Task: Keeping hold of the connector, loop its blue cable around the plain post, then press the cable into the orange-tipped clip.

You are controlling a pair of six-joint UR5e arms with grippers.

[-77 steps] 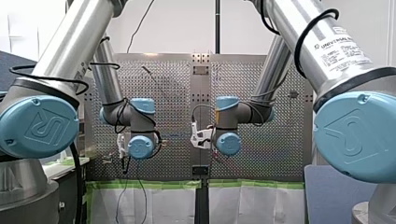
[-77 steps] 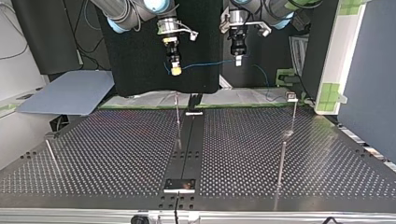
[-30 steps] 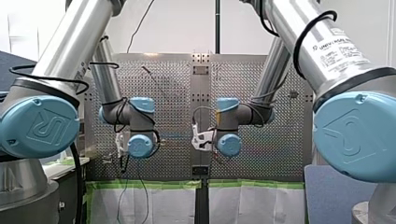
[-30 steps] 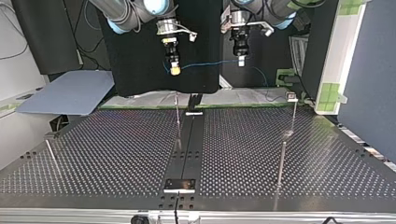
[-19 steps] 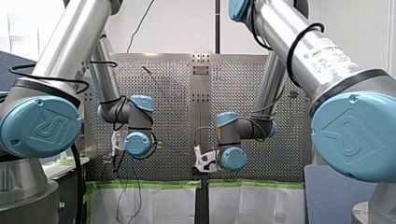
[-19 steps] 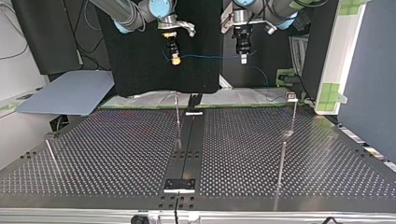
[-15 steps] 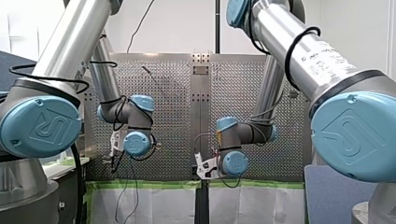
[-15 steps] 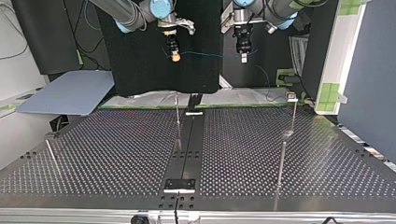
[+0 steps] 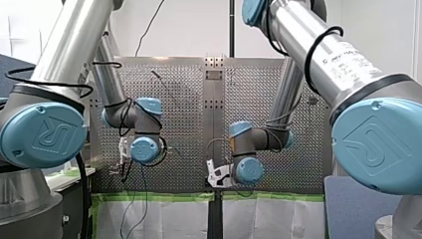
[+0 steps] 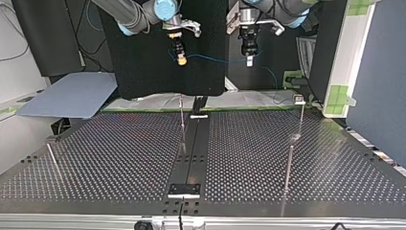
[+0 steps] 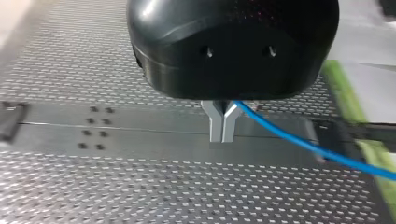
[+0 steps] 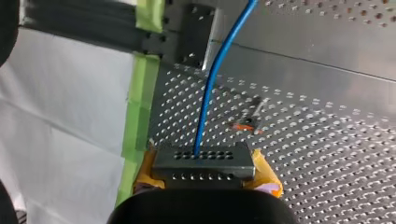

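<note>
Above table [image 10: 119, 158] | right gripper [image 10: 181, 60] holds connector [image 12: 203, 161] | blue cable [image 10: 215, 58] level, left gripper [image 11: 223, 130] pinching

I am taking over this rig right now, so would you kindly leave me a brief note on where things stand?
Right tool: shut on the connector, yellow pads at its sides.
Left tool: shut on the blue cable.
Both tools hang high above the table, with the cable strung in the air between them.
The orange-tipped clip sits on the table ahead of the right tool, with no cable in it. The posts have no cable around them.
Done: connector and cable gripped.
Left: loop the cable around the plain post, then press it into the clip.
</note>
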